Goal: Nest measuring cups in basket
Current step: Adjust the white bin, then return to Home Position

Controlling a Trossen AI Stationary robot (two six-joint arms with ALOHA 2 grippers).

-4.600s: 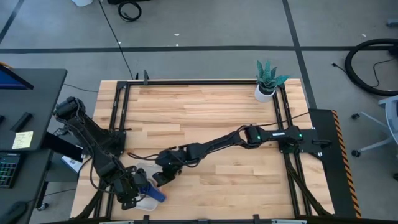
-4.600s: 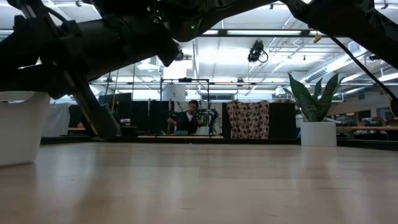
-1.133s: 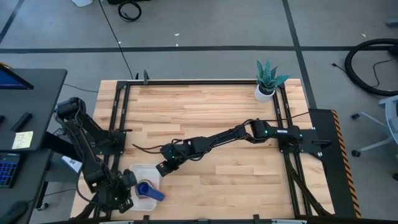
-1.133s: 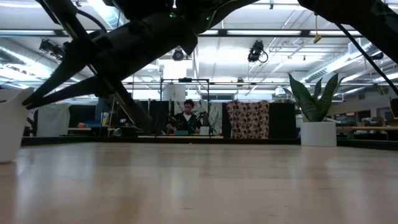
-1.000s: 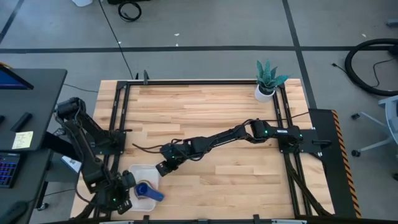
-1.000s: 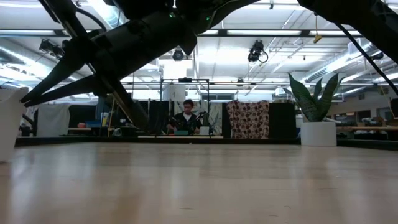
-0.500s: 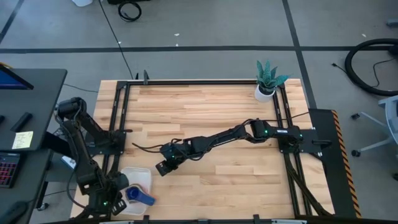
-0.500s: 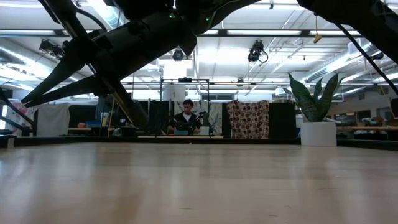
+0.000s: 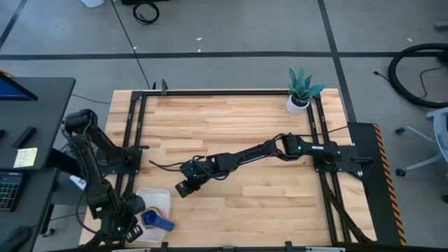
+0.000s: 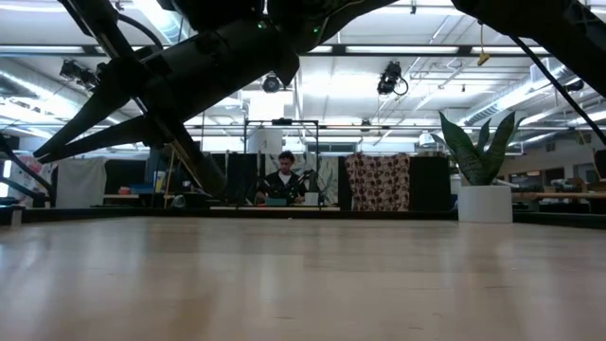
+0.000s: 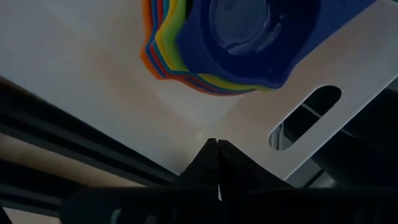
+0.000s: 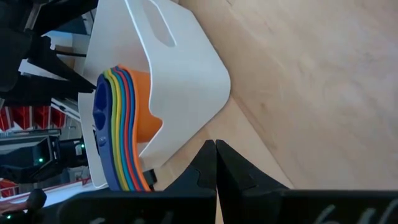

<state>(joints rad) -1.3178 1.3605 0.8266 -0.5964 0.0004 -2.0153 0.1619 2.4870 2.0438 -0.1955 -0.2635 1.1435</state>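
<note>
Left pincer (image 9: 119, 227) sits at the near left corner of the desk (image 9: 231, 133), its fingers (image 11: 208, 165) pressed together on nothing, tips meeting just short of the basket (image 9: 159, 199). Right pincer (image 9: 182, 189) hangs just beyond the basket's far right corner, also pinched shut and empty, fingers (image 12: 214, 163) touching each other.

The measuring cups (image 9: 152, 220) lie nested inside the basket, between the two pincers and closest to the left one; the dark blue cup is on top, with yellow, green, red and orange rims fanned out under it.

Against the frame from about a second ago, the left pincer has pulled back toward the desk's near left corner, and the basket with its stack has slid the same way, nearer the desk edge. The right pincer holds the same place, so the gap between it and the basket is wider. Over the last half second nothing shifts.

From above, the left arm covers the basket's left edge, and the stack reads mostly as one blue shape. The table-level camera shows neither basket nor cups, only dark arm links overhead, the potted plant (image 10: 483, 180) at the far right, and a person (image 10: 284, 180) in the room behind. How many cups are stacked cannot be counted.
</note>
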